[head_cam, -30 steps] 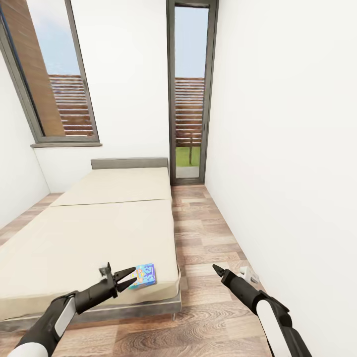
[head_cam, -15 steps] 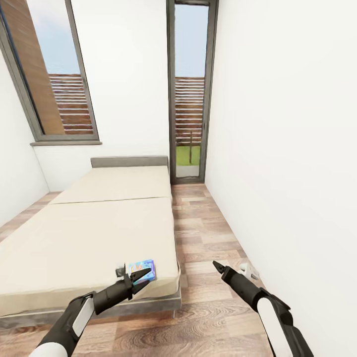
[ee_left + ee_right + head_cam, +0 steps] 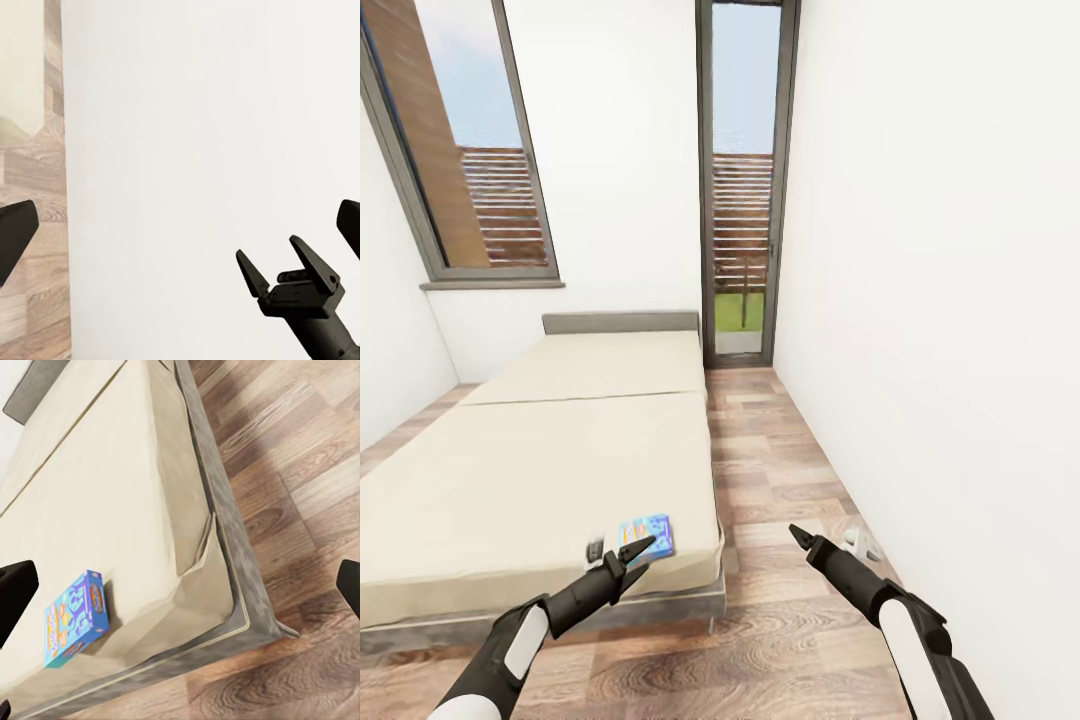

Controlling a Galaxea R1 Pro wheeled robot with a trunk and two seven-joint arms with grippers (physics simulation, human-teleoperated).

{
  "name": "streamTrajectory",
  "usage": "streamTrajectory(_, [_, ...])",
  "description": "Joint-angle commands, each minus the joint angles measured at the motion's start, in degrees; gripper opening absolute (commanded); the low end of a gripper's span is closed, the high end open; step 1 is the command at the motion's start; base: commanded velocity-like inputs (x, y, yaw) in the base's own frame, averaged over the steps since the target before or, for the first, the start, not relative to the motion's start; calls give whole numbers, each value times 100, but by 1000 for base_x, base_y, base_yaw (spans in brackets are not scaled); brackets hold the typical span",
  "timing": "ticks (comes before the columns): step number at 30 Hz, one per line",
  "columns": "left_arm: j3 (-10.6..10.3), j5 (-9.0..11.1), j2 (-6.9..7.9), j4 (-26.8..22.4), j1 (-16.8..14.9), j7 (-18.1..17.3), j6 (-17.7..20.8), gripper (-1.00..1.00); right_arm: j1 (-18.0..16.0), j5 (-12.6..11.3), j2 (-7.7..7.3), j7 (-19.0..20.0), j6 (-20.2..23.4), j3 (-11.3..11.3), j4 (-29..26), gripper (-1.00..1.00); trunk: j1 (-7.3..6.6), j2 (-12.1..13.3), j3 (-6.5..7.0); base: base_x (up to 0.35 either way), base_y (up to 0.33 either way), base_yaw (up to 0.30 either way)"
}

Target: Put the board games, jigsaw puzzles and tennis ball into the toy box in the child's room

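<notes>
While blue board game (image 3: 647, 535) lies on bed (image 3: 510, 480), left gripper (image 3: 622, 556) fingers spread, right gripper (image 3: 289, 271) fingers spread.

The board game (image 3: 646, 534) is showing a bright blue face with pale blue-white figures and an orange-yellow band at one end; its side edge (image 3: 98, 610) is appearing darker blue. The bed (image 3: 540, 470) is presenting a plain beige mattress, a grey headboard (image 3: 620, 325) and a grey base rail. The floor (image 3: 780, 470) is displaying brown wood planks with darker grain. The walls (image 3: 930, 300) are reading as plain white. The window frames (image 3: 705, 190) are showing dark grey, with blue sky and brown horizontal slats behind. The left gripper (image 3: 622, 562) and right gripper (image 3: 798, 537) are appearing black, on white-and-black arms.
</notes>
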Motion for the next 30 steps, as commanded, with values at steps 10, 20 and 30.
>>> streamTrajectory(10, [35, 31, -49, 104, -4, 59, -160, 100, -4, -3, 5, 27, 33, -21, -4, 100, 219, -405, -186, 0, 0, 0])
streamTrajectory(20, [74, 47, -55, 292, 12, 39, -652, 100, -6, -3, -3, 27, 38, -34, -4, 100, 439, -806, -365, 0, 0, 0])
streamTrajectory(30, [951, 124, -42, 372, 14, 81, -698, 100, 3, -3, -2, 27, 39, -46, -21, 100, 659, -1207, -545, 0, 0, 0])
